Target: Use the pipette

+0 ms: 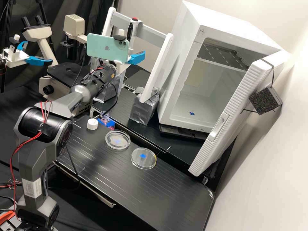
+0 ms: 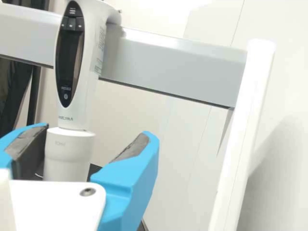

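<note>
Pale walls [image 1: 260, 192] stand behind and beside the white cabinet [image 1: 232, 25]; a black curtain [image 1: 94, 14] hangs well apart from it, the black surface [image 1: 154, 199] before it.

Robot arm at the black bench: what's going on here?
The arm has its open gripper facing a white pipette, which hangs on a stand's grey bar. It does not grip the pipette. On the bench lie two clear round dishes and a white cap.

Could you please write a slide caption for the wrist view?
Open gripper framing a white pipette that hangs on the grey rail of a white stand.
</note>
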### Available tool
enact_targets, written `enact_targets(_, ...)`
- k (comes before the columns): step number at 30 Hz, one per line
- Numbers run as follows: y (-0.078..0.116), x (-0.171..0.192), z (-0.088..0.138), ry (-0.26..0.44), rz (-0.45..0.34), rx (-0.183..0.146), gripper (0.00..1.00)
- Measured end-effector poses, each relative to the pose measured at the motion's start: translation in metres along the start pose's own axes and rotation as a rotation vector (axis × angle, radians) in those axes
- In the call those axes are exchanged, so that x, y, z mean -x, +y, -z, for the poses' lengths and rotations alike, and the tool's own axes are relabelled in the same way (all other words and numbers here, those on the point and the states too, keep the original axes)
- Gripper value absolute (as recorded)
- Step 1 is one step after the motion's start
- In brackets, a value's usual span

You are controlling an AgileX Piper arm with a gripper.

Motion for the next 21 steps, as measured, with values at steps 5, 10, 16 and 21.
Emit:
enact_targets(5,-0.0009,0.0002,0.0012,0.003,0.002,0.009,0.0)
enact_targets(10,-0.0008,0.0002,0.0011,0.001,0.002,0.012,0.0)
enact_targets(16,-0.0017,-0.0002,0.0007,0.0,0.005,0.012,0.0)
enact_targets(21,-0.0017,-0.0002,0.0007,0.0,0.005,0.012,0.0)
